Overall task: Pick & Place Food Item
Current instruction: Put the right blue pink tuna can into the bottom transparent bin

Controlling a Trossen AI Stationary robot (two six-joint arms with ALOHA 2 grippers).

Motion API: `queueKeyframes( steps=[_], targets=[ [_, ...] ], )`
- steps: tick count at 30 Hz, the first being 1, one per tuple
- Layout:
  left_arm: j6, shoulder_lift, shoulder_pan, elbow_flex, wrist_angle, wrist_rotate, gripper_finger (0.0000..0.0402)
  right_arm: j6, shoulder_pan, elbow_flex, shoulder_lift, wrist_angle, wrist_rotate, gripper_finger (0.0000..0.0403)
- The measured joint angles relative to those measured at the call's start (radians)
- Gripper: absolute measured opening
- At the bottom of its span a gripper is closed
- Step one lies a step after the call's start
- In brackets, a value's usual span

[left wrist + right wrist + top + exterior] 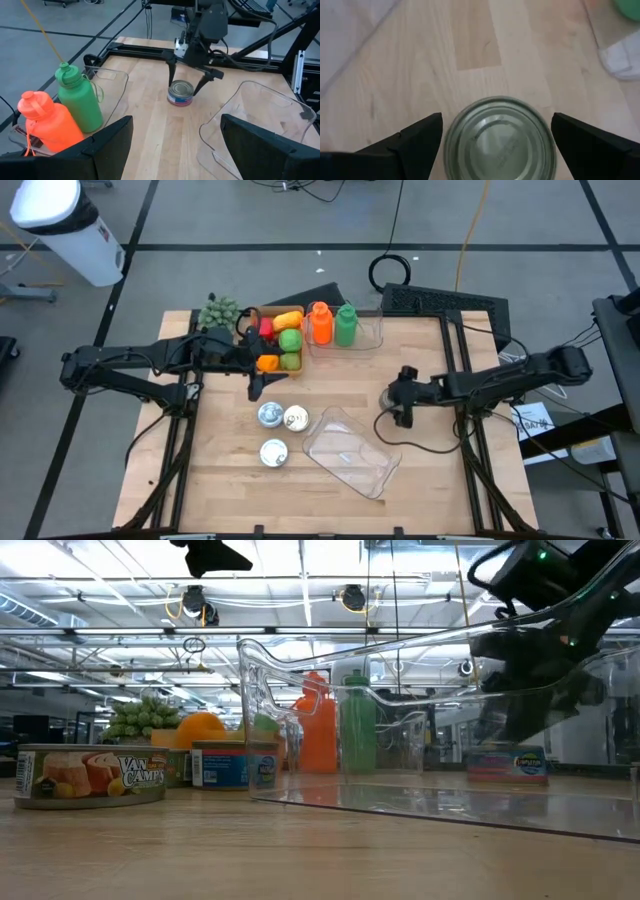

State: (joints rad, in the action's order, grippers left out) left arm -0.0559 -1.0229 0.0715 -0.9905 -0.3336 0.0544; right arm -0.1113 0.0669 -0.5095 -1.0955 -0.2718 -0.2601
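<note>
A small round tin can (499, 136) stands upright on the wooden table, right of a clear plastic container (352, 452). My right gripper (403, 408) hangs over the can, open, pointing down. In the left wrist view, the right gripper (182, 89) has a finger on either side of the can (180, 95), with a gap at each side. My left gripper (262, 382) is open and holds nothing. It sits by the near edge of a tray of toy vegetables (280, 338).
Three more cans (283, 420) stand left of the clear container, which lies tilted. An orange bottle (320, 323) and a green bottle (346, 323) stand in a clear bin at the far edge. Green grapes (218, 311) lie at the far left corner. Bare wood shows between the two grippers.
</note>
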Motion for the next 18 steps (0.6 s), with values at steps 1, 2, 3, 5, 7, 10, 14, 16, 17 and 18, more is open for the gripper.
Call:
queueKeyframes(
  steps=[1,2,3,5,7,10,14,16,17,18],
  targets=[
    [0.0,0.0,0.0,0.0,0.0,0.0,0.031,0.017,0.0,0.0,-0.01,-0.001,0.004,0.0356],
    [0.0,0.0,0.0,0.0,0.0,0.0,0.031,0.03,0.0,0.0,-0.02,-0.001,0.014,0.0357],
    [0.0,0.0,0.0,0.0,-0.001,0.0,0.031,0.046,0.0,0.0,-0.031,-0.001,0.028,0.0357],
    [0.0,0.0,0.0,0.0,-0.003,0.0,0.031,0.076,0.001,-0.001,-0.06,0.001,0.024,0.0357],
    [0.0,0.0,0.0,0.0,-0.005,0.0,0.031,0.107,-0.002,-0.004,-0.095,0.009,0.007,0.0357],
    [0.003,0.0,0.0,0.0,-0.005,0.0,0.031,0.128,-0.002,-0.006,-0.155,0.028,-0.051,0.0357],
    [0.006,0.0,0.0,0.0,-0.005,0.0,0.031,0.154,-0.009,-0.007,-0.194,0.049,-0.078,0.0357],
    [0.006,0.0,0.0,0.0,-0.006,0.0,0.031,0.192,-0.007,-0.014,-0.181,0.047,-0.084,0.0357],
    [0.006,0.0,0.0,0.0,-0.006,0.0,0.031,0.208,-0.001,-0.021,-0.171,0.034,-0.101,0.0357],
    [0.007,0.0,0.0,0.0,-0.006,0.0,0.031,0.217,0.007,-0.027,-0.162,0.024,-0.12,0.0357]
  ],
)
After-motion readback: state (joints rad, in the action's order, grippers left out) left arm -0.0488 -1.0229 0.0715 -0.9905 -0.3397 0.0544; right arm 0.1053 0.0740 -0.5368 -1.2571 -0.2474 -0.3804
